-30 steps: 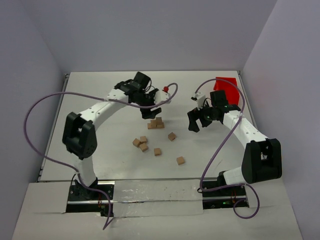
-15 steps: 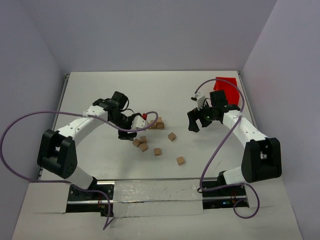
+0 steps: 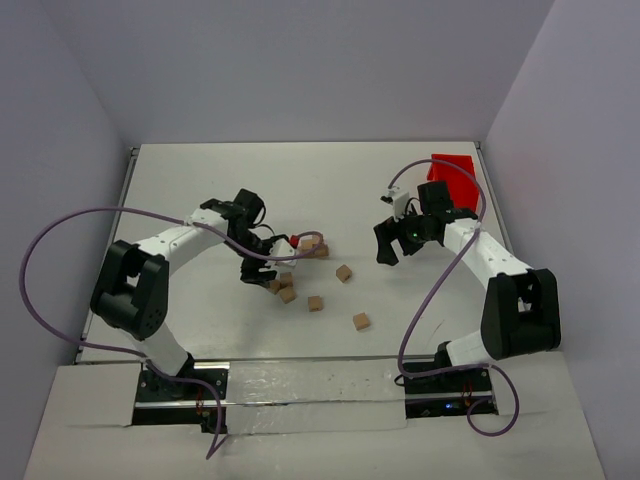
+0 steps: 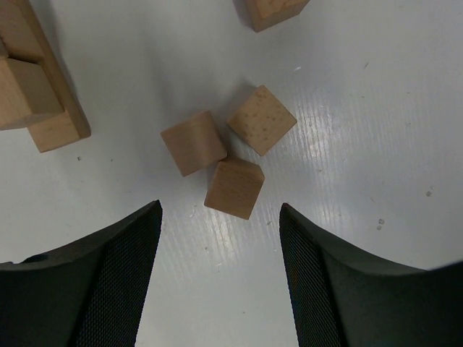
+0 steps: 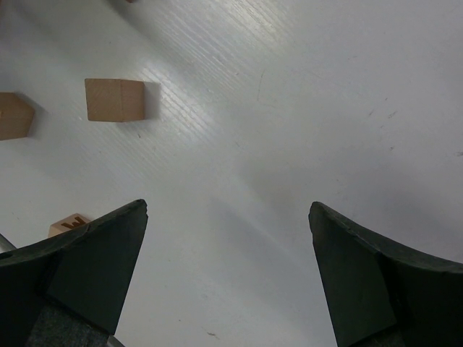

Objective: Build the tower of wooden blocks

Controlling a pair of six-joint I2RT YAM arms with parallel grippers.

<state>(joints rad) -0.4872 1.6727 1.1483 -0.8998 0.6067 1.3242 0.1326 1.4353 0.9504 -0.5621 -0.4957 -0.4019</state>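
**Left hand (image 4: 219, 217) open above three loose blocks (image 4: 233, 188)**

The left hand hangs with its jaws apart and empty over a cluster of three blocks that touch one another on the white counter (image 3: 200, 180). One block lies between the fingers (image 4: 116, 275), touched by neither. Just beside the cluster stands the tower (image 3: 312, 246), a low stack. Three more blocks lie scattered nearer the arm bases, well apart. The right hand (image 3: 395, 245), spread wide and empty, hovers over the counter near the red bin (image 3: 455, 172).

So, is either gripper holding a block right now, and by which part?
Nothing is held. The left gripper is open above loose wood blocks; the right gripper is open too.
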